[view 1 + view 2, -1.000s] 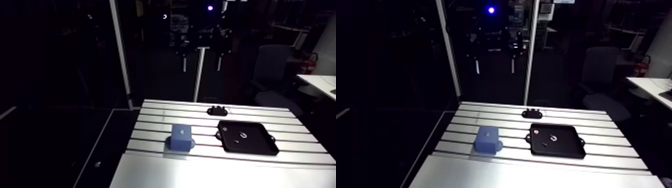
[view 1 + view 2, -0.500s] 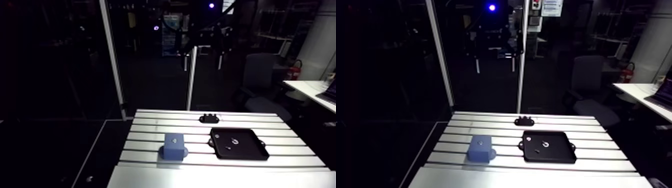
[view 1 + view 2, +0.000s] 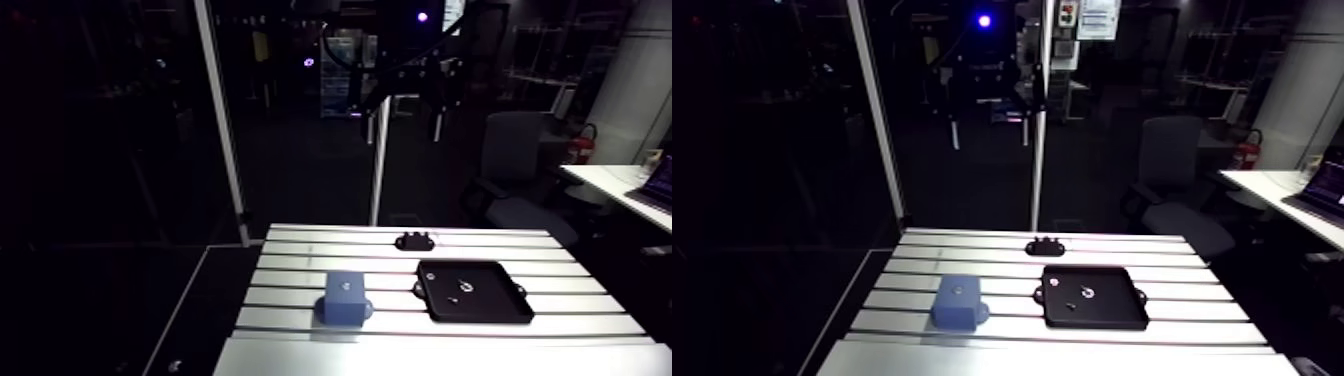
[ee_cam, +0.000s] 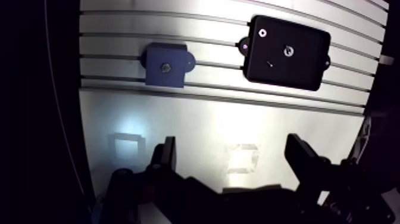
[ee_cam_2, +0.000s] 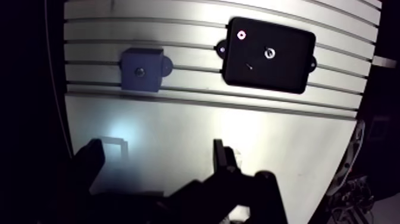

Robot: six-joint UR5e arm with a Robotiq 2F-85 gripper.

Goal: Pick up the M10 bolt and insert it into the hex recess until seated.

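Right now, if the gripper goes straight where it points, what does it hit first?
Probably bare table, short of the slots. Nothing sits between the fingers of the open gripper; the blue block and black tray lie farther ahead, off that line.

Fixture: blue block point(image 4: 165, 64), squarish, rounded lug on side facing black tray point(image 4: 309, 67); sits flat beside tray, not touching. Small dark recess point(image 4: 166, 67) centred in its top face. Bolt: small pale pieces point(image 4: 288, 52) lie inside tray; cannot tell which is bolt.
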